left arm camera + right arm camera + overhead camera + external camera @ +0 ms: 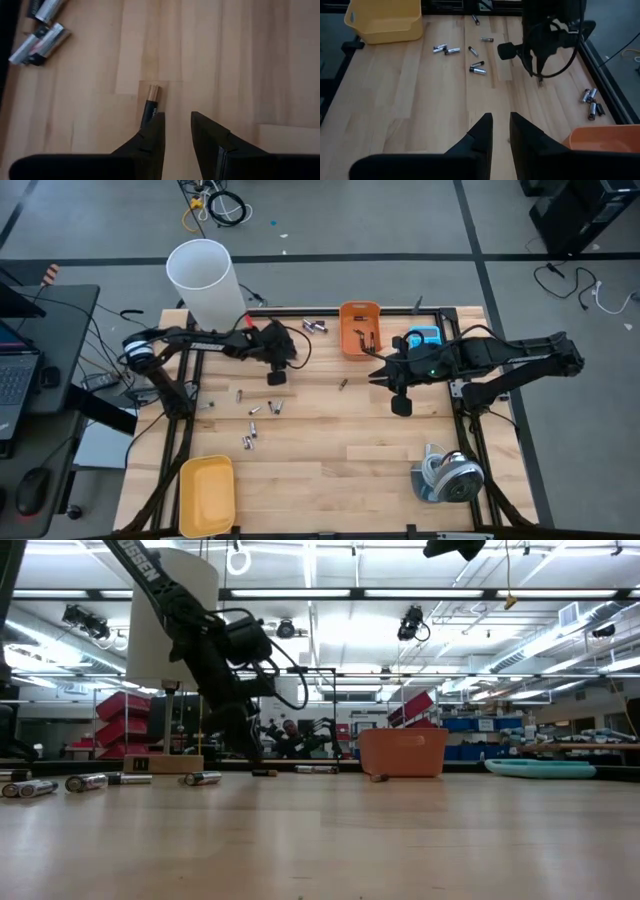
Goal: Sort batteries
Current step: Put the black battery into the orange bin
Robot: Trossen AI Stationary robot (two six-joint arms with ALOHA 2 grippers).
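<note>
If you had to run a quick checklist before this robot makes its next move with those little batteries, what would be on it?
1. Left gripper open: ok, there is a gap between its fingers.
2. Dark battery lined up between the fingers: not ok, it lies beside one finger.
3. Orange bin in place: ok.
4. Yellow bin in place: ok.
5. Right gripper empty: ok, nothing shows between its fingers.
6. Loose batteries left to sort: ok, several remain.

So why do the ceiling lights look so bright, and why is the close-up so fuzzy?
In the low view the camera looks level across the table with the ceiling strip lights in the upper part of the picture, so they glare white and the arm shows dark against them. In the left wrist view the left hand sits very near the lens, so its fingers blur, while the dark battery beyond looks sharper.
</note>
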